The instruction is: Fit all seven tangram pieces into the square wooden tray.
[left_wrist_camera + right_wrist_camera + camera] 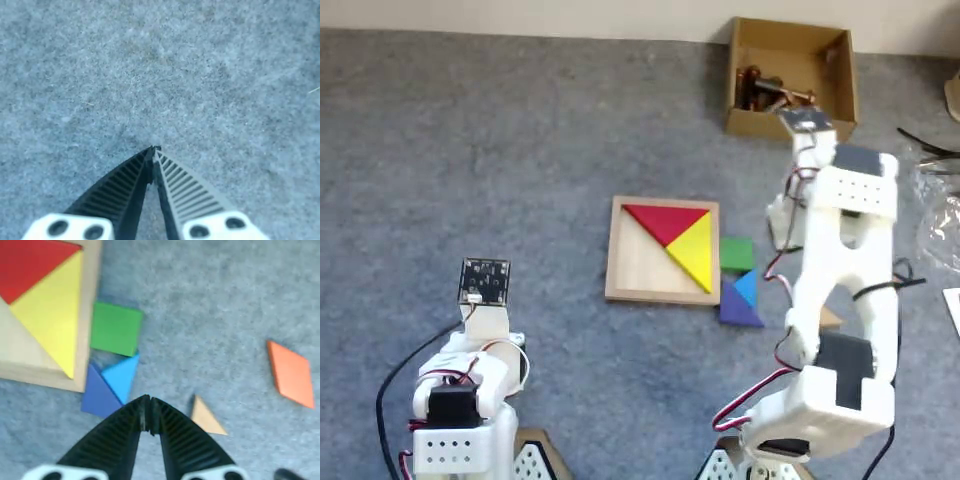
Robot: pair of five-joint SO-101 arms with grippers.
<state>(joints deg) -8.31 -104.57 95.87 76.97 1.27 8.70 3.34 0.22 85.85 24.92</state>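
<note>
The square wooden tray (635, 268) lies mid-table and holds a red triangle (665, 220) and a yellow triangle (692, 252). Against its right rim lie a green square (736, 253), a light blue triangle (747, 288) and a dark blue triangle (735, 310). In the right wrist view my right gripper (149, 401) is shut and empty, hovering close to the light blue triangle (120, 379) and dark blue triangle (97, 396). A small tan triangle (206, 416) sits beside it, and an orange parallelogram (291, 372) farther off. My left gripper (154, 149) is shut over bare carpet.
A cardboard box (790, 75) with small metal parts stands at the back right. Cables and a plastic bag (938, 215) lie at the right edge. The grey carpet (470, 150) stretches left of the tray. The right arm (840, 300) covers the area right of the pieces.
</note>
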